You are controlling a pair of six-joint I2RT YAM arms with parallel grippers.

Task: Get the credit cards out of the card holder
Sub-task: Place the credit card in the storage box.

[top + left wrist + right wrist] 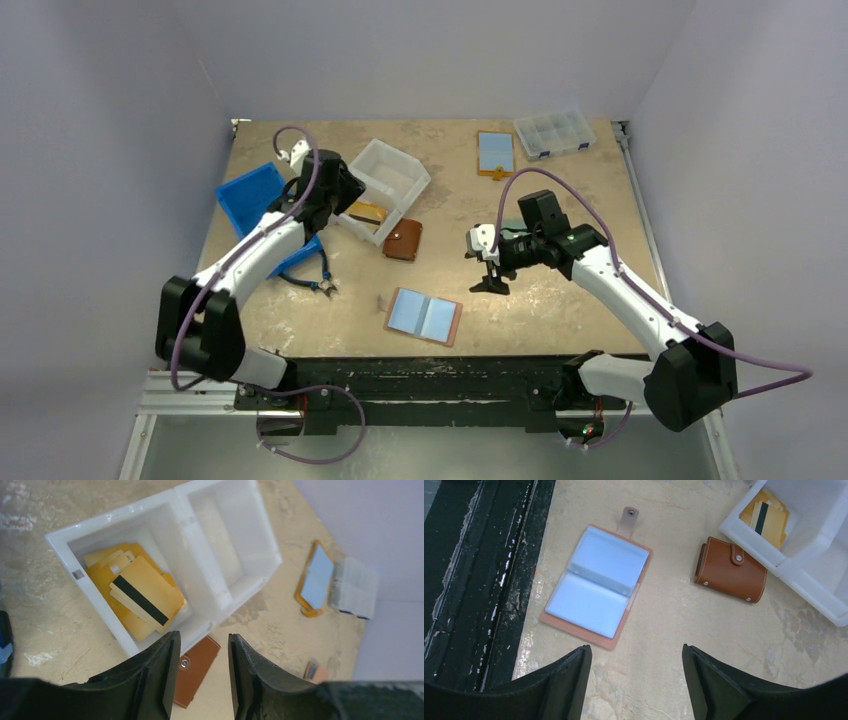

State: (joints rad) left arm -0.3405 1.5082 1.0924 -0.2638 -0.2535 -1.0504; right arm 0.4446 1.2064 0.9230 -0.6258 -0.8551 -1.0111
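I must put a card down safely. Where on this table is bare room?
Bare: the patch between the white bin and the far card holder; also the front strip between the pliers and the near card holder. Crowded: around the brown wallet, close beside the bin.

Top view looks down from behind over the whole surface (540, 320); both wrist views, much closer, share the white bin (197, 545) and seemingly the brown wallet (730, 569).

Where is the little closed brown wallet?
Top view: the brown wallet lies mid-table, just right of the white bin's near corner, beyond the open card holder.
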